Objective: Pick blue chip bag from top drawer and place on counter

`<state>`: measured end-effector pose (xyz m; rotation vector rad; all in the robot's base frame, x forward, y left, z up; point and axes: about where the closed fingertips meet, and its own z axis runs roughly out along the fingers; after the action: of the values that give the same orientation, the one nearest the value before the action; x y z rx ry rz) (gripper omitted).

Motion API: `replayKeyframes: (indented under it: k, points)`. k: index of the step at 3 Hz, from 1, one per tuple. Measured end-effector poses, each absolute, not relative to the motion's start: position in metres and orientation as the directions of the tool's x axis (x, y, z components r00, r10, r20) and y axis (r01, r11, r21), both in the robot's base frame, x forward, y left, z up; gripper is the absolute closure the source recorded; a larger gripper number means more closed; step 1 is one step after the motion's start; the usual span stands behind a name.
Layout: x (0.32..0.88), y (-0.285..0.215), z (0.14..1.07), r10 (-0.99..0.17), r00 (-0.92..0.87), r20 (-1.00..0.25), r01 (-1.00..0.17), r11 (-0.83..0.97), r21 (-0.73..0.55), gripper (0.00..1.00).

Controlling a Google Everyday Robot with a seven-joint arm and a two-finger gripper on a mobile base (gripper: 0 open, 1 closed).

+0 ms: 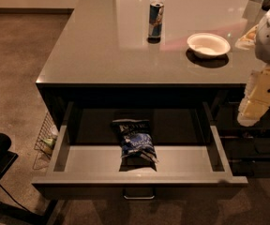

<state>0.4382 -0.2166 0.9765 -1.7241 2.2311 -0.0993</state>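
Speckled brown floor (18,55) surrounds a dark cabinet topped by a glossy grey-brown tabletop (111,46). Below its near edge the drawer (62,149) stands pulled fully out, showing a pale grey bottom and sides, with a small metal handle (138,194) on its dark front.

Inside, the bag (135,139) lies flat a little left of the middle, touching nothing but the drawer bottom. Its long axis runs near to far, slanted slightly: the dark top end points to the far side, and the blue-and-white end points near and a touch to the right. Pale lettering crosses the dark end, but it cannot be read.

On the tabletop a tall blue-and-silver can (155,18) stands upright at the far middle; its print is not legible. A white bowl (208,45) sits to its right, nearer, well apart from it.

At the right edge the robot's white arm hangs over the tabletop's near right corner, and its pale yellow hand (258,100) hovers above tabletop height by that corner, well apart from the bag. The hand is open.

A wire basket (45,137) sits on the floor left of the drawer.
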Motion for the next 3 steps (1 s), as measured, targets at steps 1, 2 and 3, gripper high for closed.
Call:
replayKeyframes:
  k: [1,2,3]
  points:
    - [0.438,-0.217,0.976,-0.953,-0.221,-0.207,-0.931,0.27,-0.247,0.0]
    - [0.446,-0.209,0.952,-0.93,-0.241,-0.278,-0.919,0.311,-0.244,0.0]
    - [0.452,-0.185,0.918,-0.886,-0.276,-0.373,-0.9,0.374,-0.222,0.0]
